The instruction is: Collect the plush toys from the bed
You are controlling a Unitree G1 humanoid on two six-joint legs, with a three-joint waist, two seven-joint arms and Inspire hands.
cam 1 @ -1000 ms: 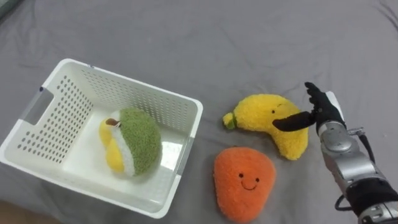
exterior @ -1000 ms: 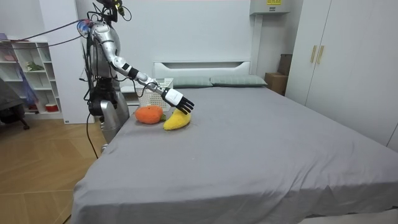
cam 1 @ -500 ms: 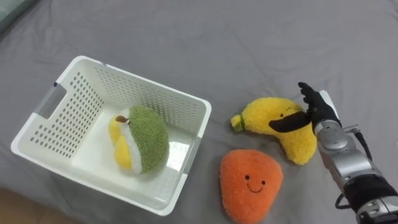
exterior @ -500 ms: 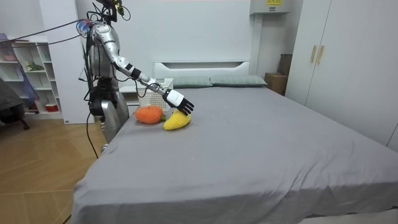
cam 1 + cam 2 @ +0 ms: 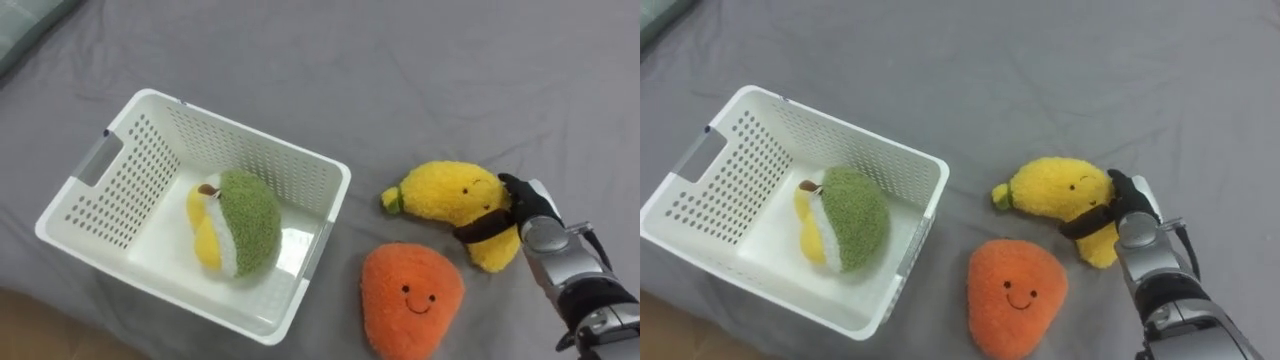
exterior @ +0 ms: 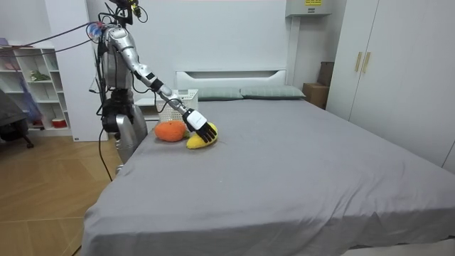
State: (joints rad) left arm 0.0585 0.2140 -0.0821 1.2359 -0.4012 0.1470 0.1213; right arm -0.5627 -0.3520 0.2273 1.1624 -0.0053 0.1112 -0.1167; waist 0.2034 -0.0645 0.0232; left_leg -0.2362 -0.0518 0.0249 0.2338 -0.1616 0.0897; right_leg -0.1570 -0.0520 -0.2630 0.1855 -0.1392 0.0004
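Because your right hand point(image 5: 528, 206) is open at only one end of the banana toy point(image 5: 445, 192), the plush may slip when lifted. It could drop short of the basket point(image 5: 240, 129).

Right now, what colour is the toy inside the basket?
Green and yellow plush toy, with some white; best in the left eye view.

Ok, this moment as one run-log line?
right hand: open at banana plush | orange plush: on bed | green-yellow plush: in white basket
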